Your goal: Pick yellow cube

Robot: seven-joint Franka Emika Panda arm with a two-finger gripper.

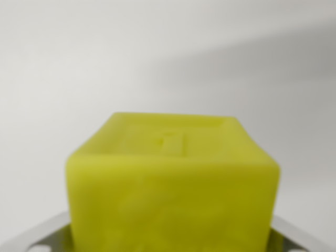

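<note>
**Wrist view: yellow cube at close range**

Item 1. Yellow cube (172,189). Nearest thing to the camera and the largest in the picture. It fills the lower middle, cut off by the bottom edge. Two faces show: a broad front face turned to the lens, and a top face receding behind it and narrowing toward the back. Colour is a bright yellow-green, even across both faces, with faint mottling on the front. Edges and corners are rounded. A small raised or pressed mark sits near the middle of the top face; it is too blurred to read. The whole cube is slightly out of focus.

Item 2. Gripper (170,242). Only two pale grey metal pieces show, one at the lower corner on the wrist view's left and one at the lower corner on the wrist view's right. Each slopes down and outward from behind the cube's lower sides. The left piece carries what look like small holes. The cube sits between the two pieces. Whether they press on its sides cannot be told, since the contact points are hidden by the cube and the frame edge; how wide the jaws stand cannot be told either.

Item 3. Surface (105,63). Plain off-white, filling everything behind and above the cube. A soft grey shadow band crosses the upper part on the wrist view's right, slanting upward.
</note>
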